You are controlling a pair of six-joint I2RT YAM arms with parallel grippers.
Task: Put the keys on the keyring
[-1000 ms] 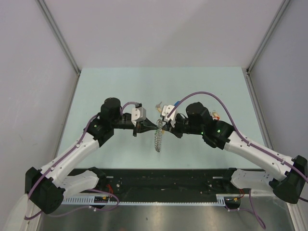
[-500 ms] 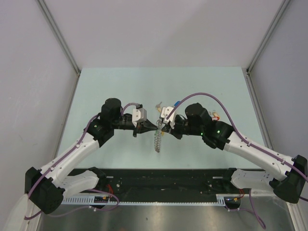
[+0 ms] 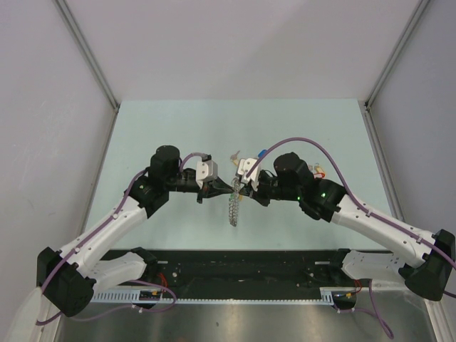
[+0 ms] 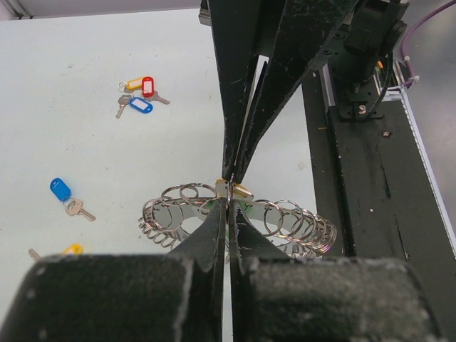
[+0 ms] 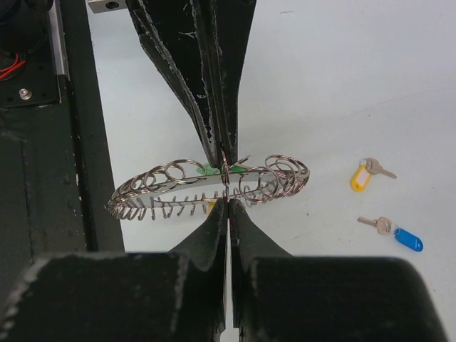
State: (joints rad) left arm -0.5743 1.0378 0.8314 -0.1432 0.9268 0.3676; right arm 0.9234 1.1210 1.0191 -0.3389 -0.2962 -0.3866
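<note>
We see the keyring, a grey coil of small wire rings, hanging over the table's middle. The left claw and right claw are clenched on it tip to tip, arms bent inward. Tagged keys lie beyond.

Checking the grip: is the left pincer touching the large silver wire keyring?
Touching. Left wrist view: the left pincer, shut, pinches the large silver wire keyring between its tips.
</note>
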